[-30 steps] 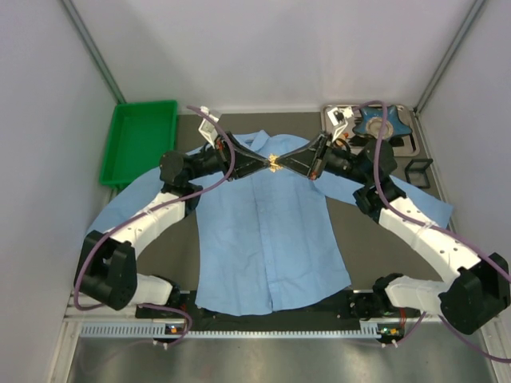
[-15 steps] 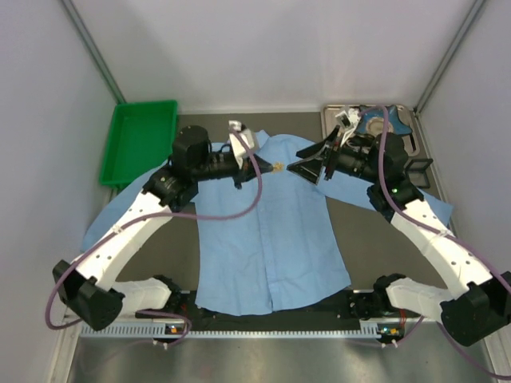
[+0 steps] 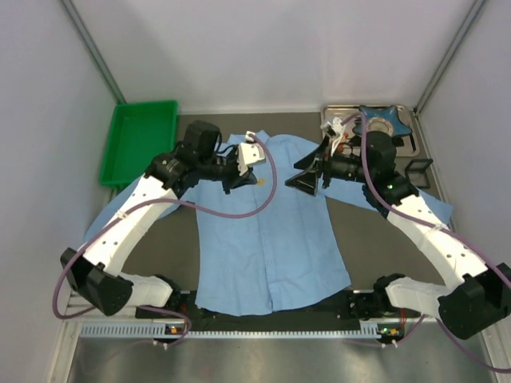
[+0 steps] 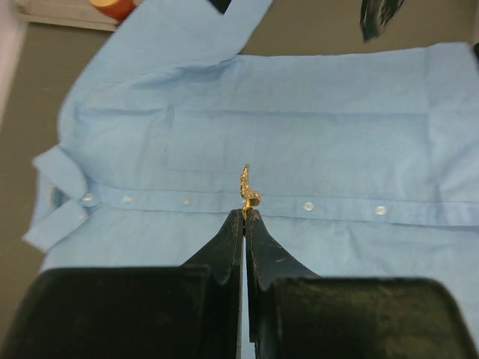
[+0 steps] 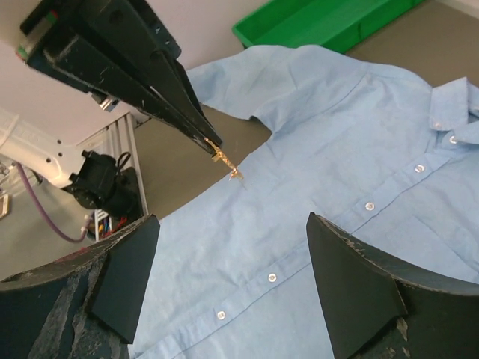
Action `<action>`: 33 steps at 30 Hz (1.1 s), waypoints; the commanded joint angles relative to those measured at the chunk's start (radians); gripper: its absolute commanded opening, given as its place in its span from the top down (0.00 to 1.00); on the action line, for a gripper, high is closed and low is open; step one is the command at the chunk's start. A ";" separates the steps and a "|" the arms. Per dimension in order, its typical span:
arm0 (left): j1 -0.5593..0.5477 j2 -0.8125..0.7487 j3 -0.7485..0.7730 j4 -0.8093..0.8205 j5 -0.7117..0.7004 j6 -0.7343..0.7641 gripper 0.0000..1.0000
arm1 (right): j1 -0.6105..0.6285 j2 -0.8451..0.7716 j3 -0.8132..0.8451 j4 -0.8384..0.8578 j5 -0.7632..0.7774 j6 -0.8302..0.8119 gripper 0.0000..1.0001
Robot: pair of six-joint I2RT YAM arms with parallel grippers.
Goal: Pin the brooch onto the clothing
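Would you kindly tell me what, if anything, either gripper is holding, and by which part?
The left gripper pinches the tiny gold flower-like brooch by one end, right at its fingertips. The right gripper is open and empty.

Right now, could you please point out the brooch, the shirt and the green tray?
brooch (image 4: 246,184): left wrist view, gold body.
shirt (image 3: 297,239): top external view, front panel.
green tray (image 3: 140,148): top external view, bare floor.

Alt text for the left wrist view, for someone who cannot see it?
The shut left pincer holds the small gold brooch at its tips, over the button row of a light blue shirt spread flat on a dark table.
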 commanded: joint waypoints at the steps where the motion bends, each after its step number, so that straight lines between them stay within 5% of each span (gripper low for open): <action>1: 0.069 0.114 0.127 -0.207 0.342 -0.119 1.00 | -0.003 0.046 0.062 -0.021 -0.104 -0.071 0.19; 6: 0.163 0.277 0.246 -0.390 0.602 -0.105 1.00 | 0.021 0.085 0.066 -0.026 -0.170 -0.110 0.22; 12: 0.160 0.230 0.180 -0.243 0.641 -0.203 1.00 | 0.092 0.112 0.082 -0.064 -0.192 -0.133 0.36; 26: 0.102 0.211 0.183 -0.301 0.622 -0.171 1.00 | 0.164 0.160 0.105 -0.064 -0.210 -0.127 0.60; 33: 0.080 0.202 0.185 -0.299 0.612 -0.182 1.00 | 0.182 0.171 0.116 -0.065 -0.233 -0.136 1.00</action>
